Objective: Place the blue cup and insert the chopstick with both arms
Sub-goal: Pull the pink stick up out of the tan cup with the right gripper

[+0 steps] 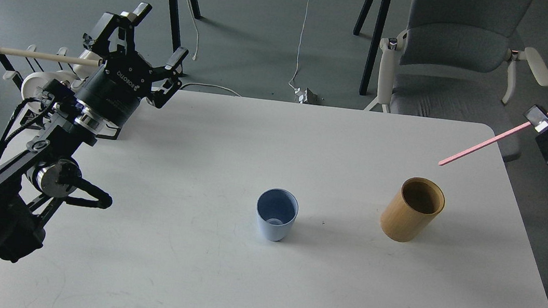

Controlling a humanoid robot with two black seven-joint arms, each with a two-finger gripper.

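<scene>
On the white desk [189,248] the blue cup [275,221] stands upright, a little nearer to the near edge than to the far one and about halfway between the left and right edges. It has nothing inside. To its right, closer to the right edge, stands a tan wooden cylinder [412,209], open at the top, leaning slightly in this view and also with nothing in it. The two are well apart.

Beyond the right edge, the right pincer [540,118] is up in the air and pinches the pink chopstick [495,140] near its upper part. The stick slants down to the left, and its lower tip hangs over the desk near the far right corner, above the wooden cylinder and clear of it.

At the far left corner the left pincer [155,35] is raised, with its fingers spread wide and nothing between them. Just behind it a rack with a pale wooden dowel [40,55] stands at the left edge. Farther back on the floor there is a grey chair [454,45].
</scene>
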